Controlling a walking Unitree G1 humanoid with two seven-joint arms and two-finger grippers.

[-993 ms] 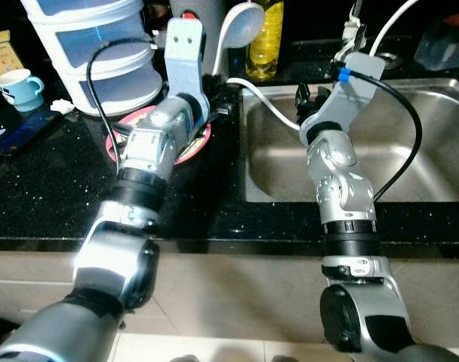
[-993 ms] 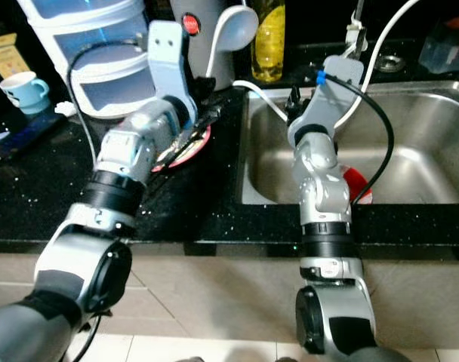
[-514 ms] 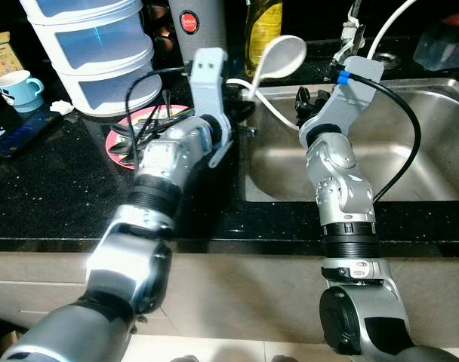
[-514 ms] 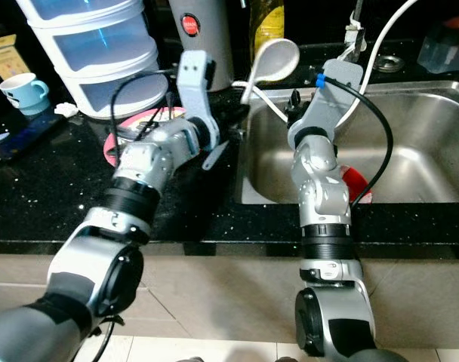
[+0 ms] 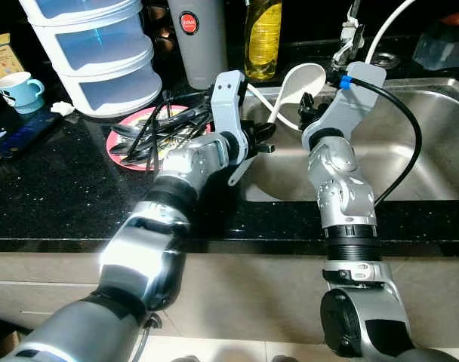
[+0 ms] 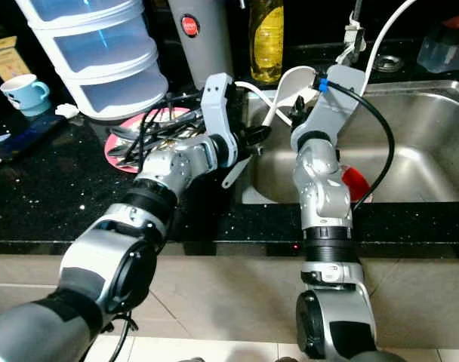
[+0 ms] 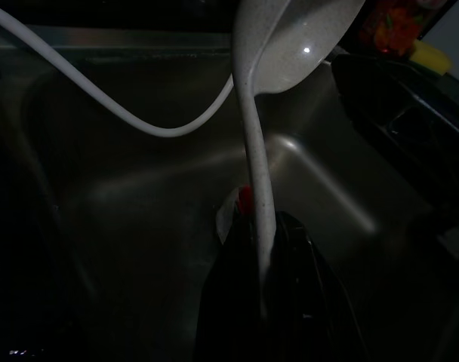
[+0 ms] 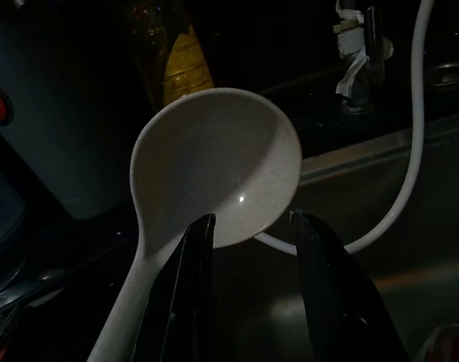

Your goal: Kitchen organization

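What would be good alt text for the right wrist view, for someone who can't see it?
A pale speckled ladle is held up with its bowl just beyond the right gripper, whose two black fingers are spread apart around nothing. Behind, in dim light, are a yellow bottle, a white hose and the steel sink.

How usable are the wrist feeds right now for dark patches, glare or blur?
Left wrist view: very dark, sink dimly lit, white ladle legible with one small glint on its bowl. Right wrist view: dim too, ladle bowl sharp just beyond the right gripper fingers, background murky. Head views: well lit, no obvious blur, left gripper holding the ladle handle.
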